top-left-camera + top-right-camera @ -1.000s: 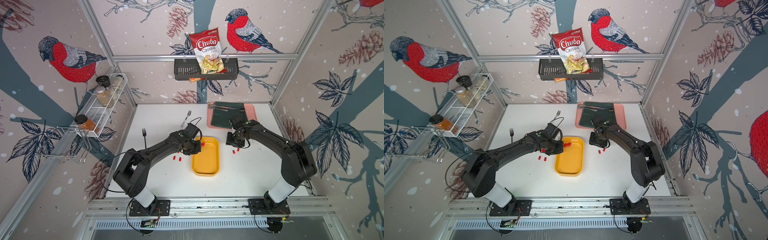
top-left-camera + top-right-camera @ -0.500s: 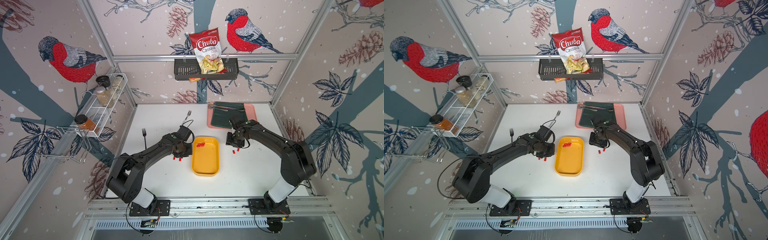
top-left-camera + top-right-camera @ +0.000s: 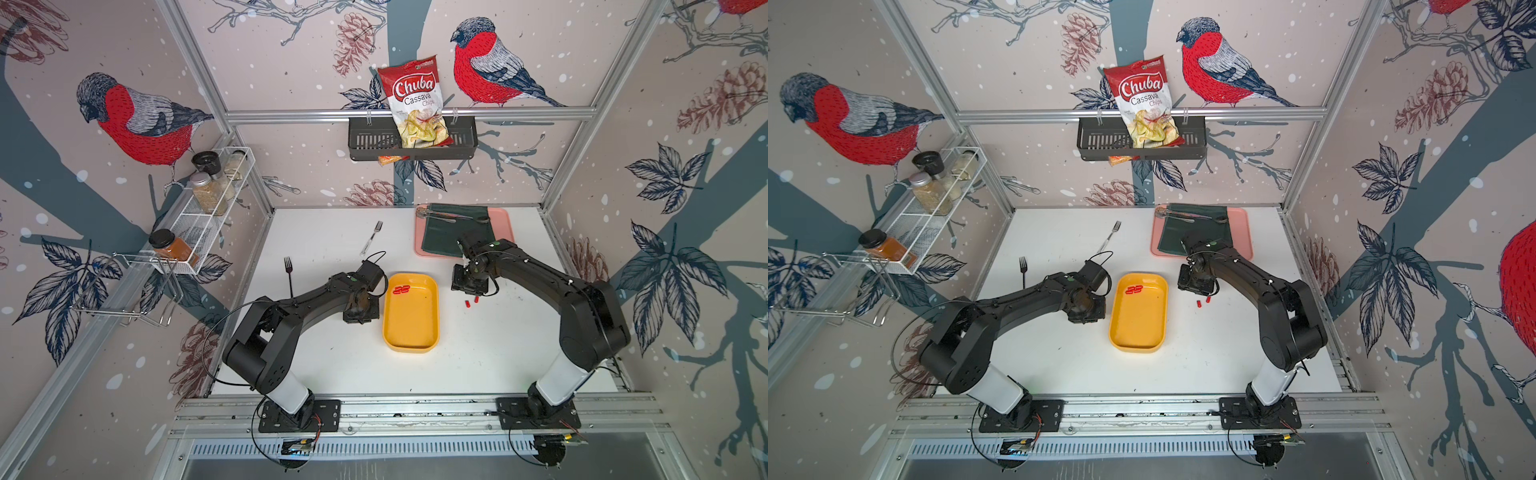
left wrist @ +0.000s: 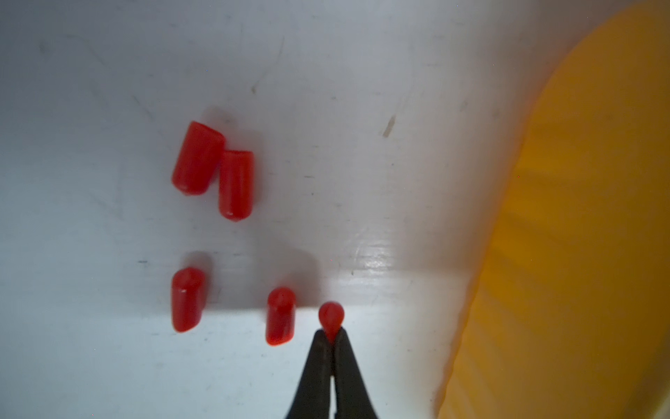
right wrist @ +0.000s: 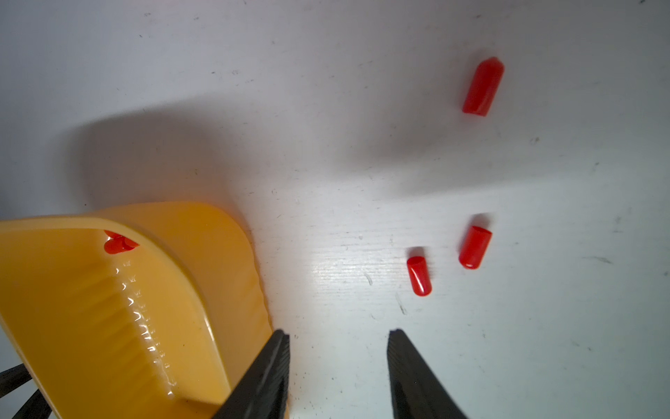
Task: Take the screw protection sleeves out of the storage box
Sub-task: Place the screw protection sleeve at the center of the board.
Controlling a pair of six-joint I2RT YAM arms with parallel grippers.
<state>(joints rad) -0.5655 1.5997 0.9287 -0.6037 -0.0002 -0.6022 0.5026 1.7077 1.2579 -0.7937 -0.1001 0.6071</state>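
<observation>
The yellow storage box (image 3: 411, 324) lies mid-table with a small cluster of red screw protection sleeves (image 3: 401, 289) at its far end. My left gripper (image 4: 330, 335) is just left of the box, low over the table, shut on one sleeve (image 4: 330, 317) pinched at its tips. Several more sleeves (image 4: 235, 185) lie on the table beside it. My right gripper (image 5: 339, 337) hangs open and holds nothing by the box's far right corner (image 5: 217, 235). Three sleeves (image 5: 418, 275) lie on the table near it.
At the back right lies a pink tray (image 3: 505, 220) with a dark green cloth and cutlery. A silver fork (image 3: 372, 237) and a black fork (image 3: 289, 274) lie behind the left arm. A black basket (image 3: 365, 141) hangs on the back wall. A spice rack (image 3: 208, 199) is on the left wall.
My left gripper moved from over the box's far left corner to the table left of the box, carrying a sleeve. The right arm has not moved.
</observation>
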